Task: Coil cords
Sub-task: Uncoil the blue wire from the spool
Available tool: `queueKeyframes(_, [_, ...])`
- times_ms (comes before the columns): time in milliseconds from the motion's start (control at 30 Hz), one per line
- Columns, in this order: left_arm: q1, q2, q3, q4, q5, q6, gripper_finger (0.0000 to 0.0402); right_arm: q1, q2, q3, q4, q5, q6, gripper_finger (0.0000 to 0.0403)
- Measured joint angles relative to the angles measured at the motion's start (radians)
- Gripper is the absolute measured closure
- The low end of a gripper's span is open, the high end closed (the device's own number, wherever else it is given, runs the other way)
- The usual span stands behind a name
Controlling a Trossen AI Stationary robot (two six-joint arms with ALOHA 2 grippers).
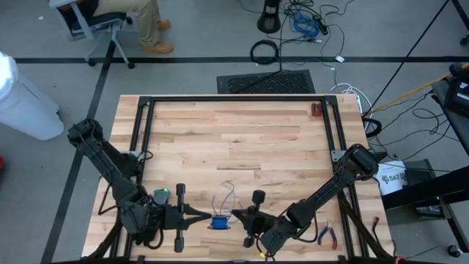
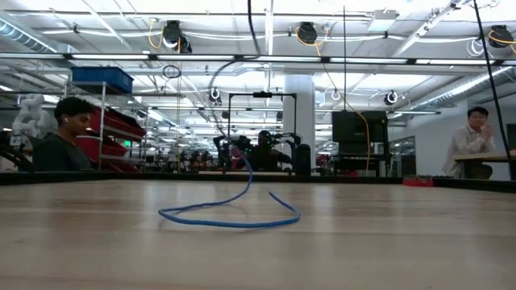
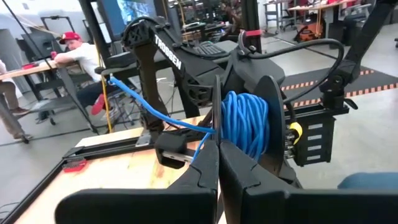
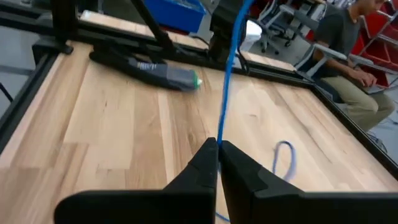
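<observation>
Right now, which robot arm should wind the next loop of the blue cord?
Probably the right gripper: it pinches the blue cord's loose stretch and could lead it around. The left gripper looks shut on the spool's rim beside the wound bundle, anchoring it.

"TROSSEN" reads on the right arm (image 3: 163,53).

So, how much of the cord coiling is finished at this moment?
Mostly done: the blue cord is largely wound into a coil between the two grippers. In hand: the left gripper is shut on the spool's rim and the right gripper on the cord. Left: a loose tail lies looped on the table, not yet wound in.
</observation>
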Motion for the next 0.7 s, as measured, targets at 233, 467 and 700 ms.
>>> queueKeyframes(233, [-0.006,0.0,0.0,-0.006,0.002,-0.025,0.04,0.0,0.0,0.0,-0.023,-0.118,-0.005,0.0355])
queueKeyframes(467, [-0.007,0.0,0.0,-0.01,0.003,-0.043,0.04,0.002,0.0,0.0,-0.28,-0.129,0.218,0.0337])
queueKeyframes(700, [-0.009,0.0,0.0,-0.036,0.004,-0.125,0.04,0.032,-0.002,0.0,-0.156,-0.119,0.173,0.0337])
